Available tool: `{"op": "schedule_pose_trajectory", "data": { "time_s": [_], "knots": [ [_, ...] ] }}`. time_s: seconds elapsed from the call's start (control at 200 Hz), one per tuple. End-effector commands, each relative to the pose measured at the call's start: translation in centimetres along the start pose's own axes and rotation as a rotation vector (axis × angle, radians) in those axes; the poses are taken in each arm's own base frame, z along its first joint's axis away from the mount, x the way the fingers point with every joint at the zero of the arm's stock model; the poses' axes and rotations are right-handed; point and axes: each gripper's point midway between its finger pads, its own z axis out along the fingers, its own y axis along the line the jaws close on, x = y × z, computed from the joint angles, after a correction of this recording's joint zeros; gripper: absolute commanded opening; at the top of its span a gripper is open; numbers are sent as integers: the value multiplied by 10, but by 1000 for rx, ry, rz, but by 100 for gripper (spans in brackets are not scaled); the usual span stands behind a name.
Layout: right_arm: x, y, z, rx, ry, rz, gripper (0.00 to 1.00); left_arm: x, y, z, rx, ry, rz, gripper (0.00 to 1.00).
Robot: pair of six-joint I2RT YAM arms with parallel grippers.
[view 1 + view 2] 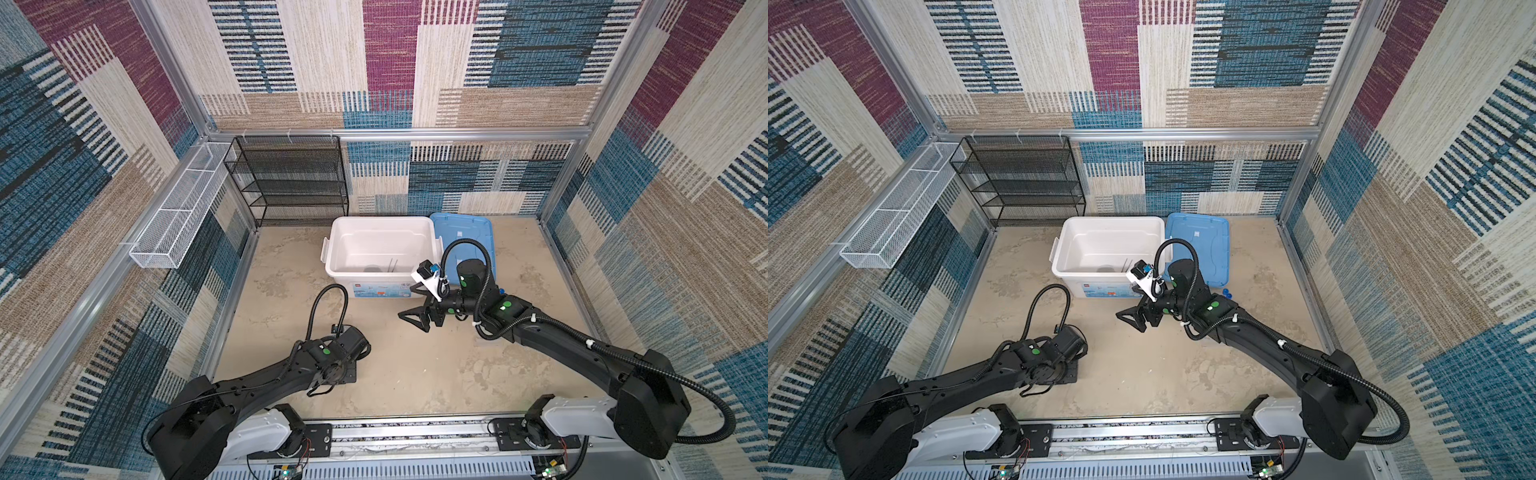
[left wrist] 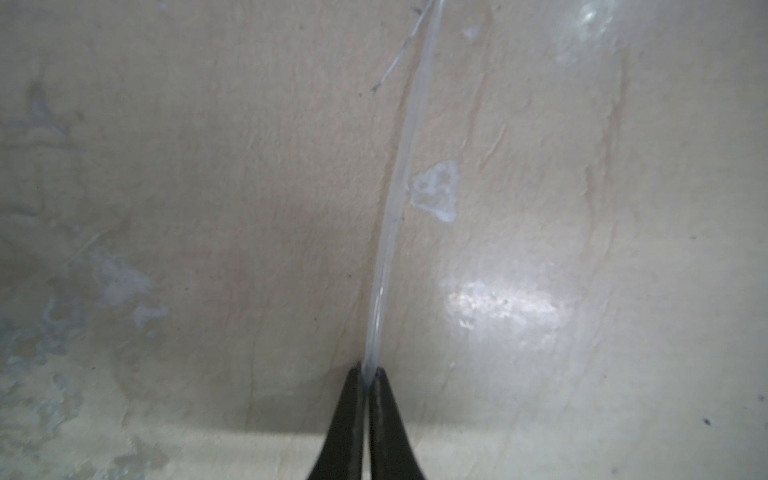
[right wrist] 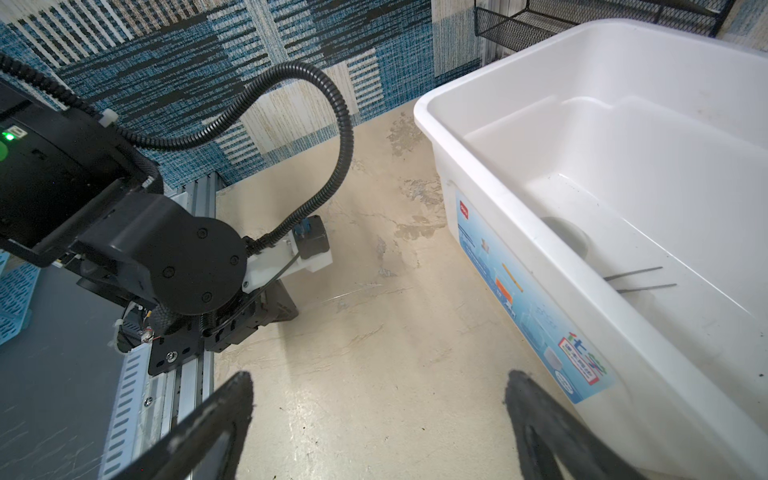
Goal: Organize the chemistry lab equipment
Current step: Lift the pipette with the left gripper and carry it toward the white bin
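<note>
L pincer: pressed together, pinching one end of a slim clear dropper. The dropper runs away from the tips, slightly bowed, low along the beige tabletop. Can't tell if it's lifted or resting. In both top views the L wrist points straight down at the near-left part of the tabletop and hides the pincer + dropper.

R pincer: further in, near the middle, spread wide w/ nothing betw. the fingers. It hovers over bare tabletop just in front of the tub's near wall, pointing left. R wrist view agrees: the black fingers are well apart, only tabletop betw. them.

White tub: behind the R pincer, open top. Inside on its floor, by the near wall, lie the thin metal tweezers. Just beside them is a small round dish, greyish in the shade.

Blue lid: flat on the tabletop, right up against the tub's right side. The R arm reaches over its near edge. Two small blue caps show just beside that near edge, next to the R arm. Too small to tell what they cap.

Farthest: black mesh shelf against the back wall, left of the tub. White mesh basket hangs on the left wall rail.
</note>
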Motion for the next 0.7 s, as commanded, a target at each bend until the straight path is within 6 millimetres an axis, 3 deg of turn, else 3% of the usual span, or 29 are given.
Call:
{"op": "schedule_pose_trajectory", "data": {
  "time_s": [0.0,0.321,0.696],
  "knots": [
    [-9,8,0,-50,-31,-8,97,1,-6,-3,41,5,-46,7],
    [3,22,9,-143,2,23,99,-5,-14,-11,94,-25,-71,5],
    [3,27,18,-155,19,3,99,-20,-16,-33,124,-85,-86,4]
  ]
}}
